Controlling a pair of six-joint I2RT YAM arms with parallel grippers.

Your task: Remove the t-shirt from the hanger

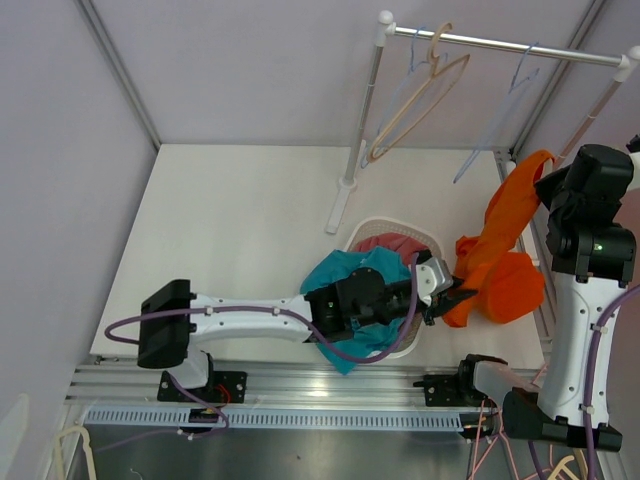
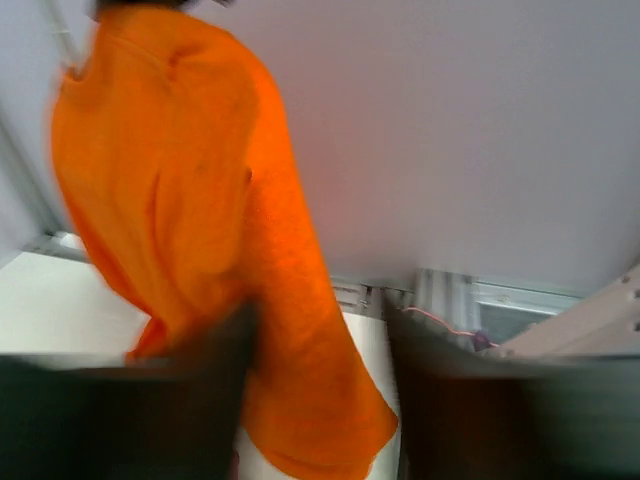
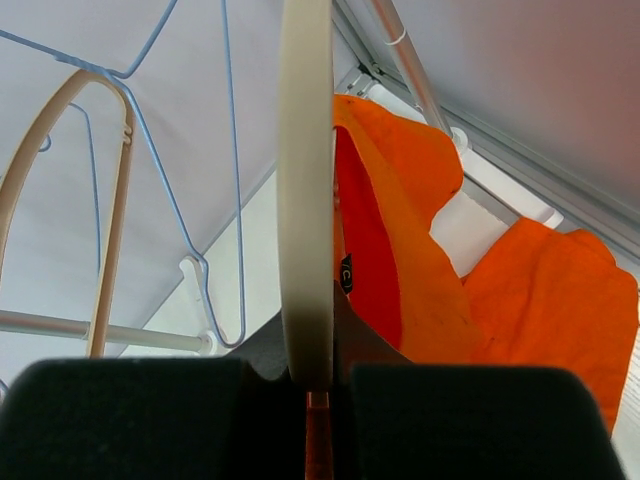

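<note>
**Orange t-shirt up on a held hanger, far right**

Far left: left arm, stretched high over the white surface from its base at the near edge. Reaches rightward across a white lattice basket holding a teal garment and a red garment. Behind the basket, at the back of the surface: a rack carrying a spare cream hanger and blue wire hangers.

Just right of the basket: left fingers, spread, one on each side of the lower folds of the orange t-shirt. Blurred in the left wrist view, yet with a sliver of gap between cloth and one finger, so not clamped on it.

Right of that: the t-shirt itself, draped long at the right edge of the surface, its lower end bunched low; touching the surface or just above it, cannot tell. Upper end up on the hanger, cream, seen edge-on in the right wrist view with orange cloth hanging to one side.

Far right: right arm, raised upright, with right fingers pressed together on the hanger, pinching it from both sides.
</note>
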